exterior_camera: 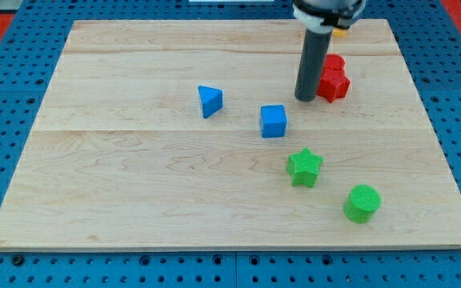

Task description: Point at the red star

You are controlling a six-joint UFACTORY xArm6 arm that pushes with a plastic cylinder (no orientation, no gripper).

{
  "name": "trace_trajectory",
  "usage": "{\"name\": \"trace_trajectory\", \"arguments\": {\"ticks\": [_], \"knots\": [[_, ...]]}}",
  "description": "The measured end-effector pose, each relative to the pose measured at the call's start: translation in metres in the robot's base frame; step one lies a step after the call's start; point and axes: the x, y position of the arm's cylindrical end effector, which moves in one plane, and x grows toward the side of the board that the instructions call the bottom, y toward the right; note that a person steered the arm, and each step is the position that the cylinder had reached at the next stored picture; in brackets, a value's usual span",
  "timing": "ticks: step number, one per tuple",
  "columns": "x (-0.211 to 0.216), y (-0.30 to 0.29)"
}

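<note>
The red star (334, 84) lies on the wooden board (134, 176) near the view's top right. A second red block (336, 63) sits just above it, touching it; its shape is partly hidden. My tip (305, 98) stands on the board right at the red star's left side, touching or almost touching it. The dark rod rises from there to the view's top edge.
A blue triangle (210, 101) and a blue cube (273, 121) lie left of and below my tip. A green star (304, 167) and a green cylinder (362, 202) lie at the view's lower right. A small yellow block (339, 33) peeks out behind the arm.
</note>
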Motion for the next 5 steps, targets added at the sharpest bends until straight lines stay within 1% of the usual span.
{"name": "trace_trajectory", "arguments": {"ticks": [1,2,3,4,5], "knots": [[-0.045,0.049],[-0.053,0.065],[-0.036,0.035],[-0.056,-0.021],[-0.123,-0.027]]}}
